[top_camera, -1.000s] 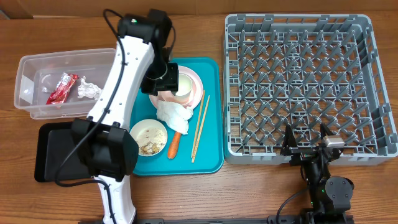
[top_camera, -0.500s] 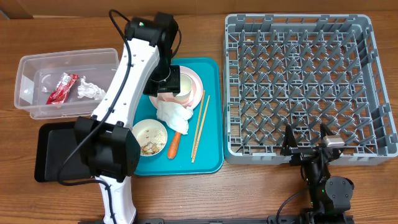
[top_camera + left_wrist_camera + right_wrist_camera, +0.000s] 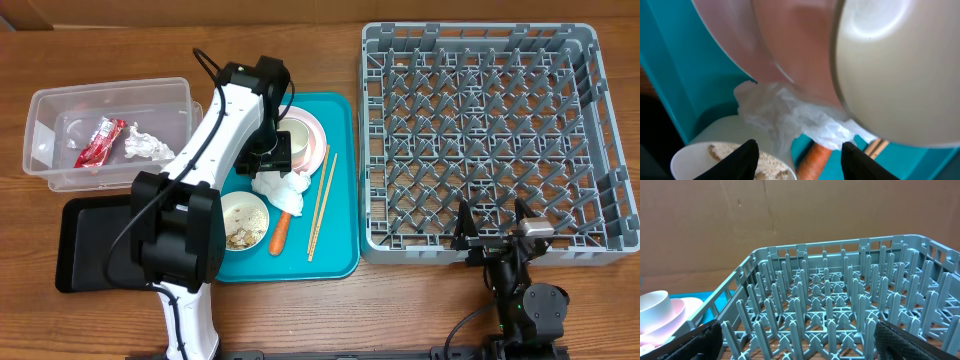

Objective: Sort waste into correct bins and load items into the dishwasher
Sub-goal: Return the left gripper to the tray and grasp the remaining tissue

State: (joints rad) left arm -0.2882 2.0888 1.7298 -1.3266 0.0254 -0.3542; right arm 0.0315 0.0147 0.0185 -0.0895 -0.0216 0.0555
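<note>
Two grippers are in view, and both stand spread with nothing between their fingers. From above, the left gripper [image 3: 266, 157] hangs over the teal tray [image 3: 341, 246], between the pink plate [image 3: 319, 133] that carries the white cup [image 3: 299, 140] and the white tissue [image 3: 279, 184] lying just near of it. The arm hides how its fingers stand. The left wrist view settles that: the two black fingertips [image 3: 747, 156] are well apart, and the crumpled tissue lies just past them against the plate's rim. The cup fills the right of that view.

Only the overhead view shows the wider layout. A bowl [image 3: 231, 207] of rice crumbs [image 3: 240, 236] sits at the near left of the teal tray, with the carrot [image 3: 279, 234] just to its right. The chopsticks [image 3: 322, 203] run near to far along the tray's right part. The clear tub [image 3: 50, 165] at the far left holds the red wrapper [image 3: 100, 142] and the foil wad [image 3: 143, 143] side by side. The black tray [image 3: 85, 250] lies near of the tub, partly under the arm.

The grey rack [image 3: 480, 120] fills the right of the table, and the right gripper [image 3: 492, 224] rests at its near edge. The right wrist view has a finger in each lower corner. It looks low across the pegs to a cardboard wall that the overhead view barely shows, with the cup and plate at its left edge.
</note>
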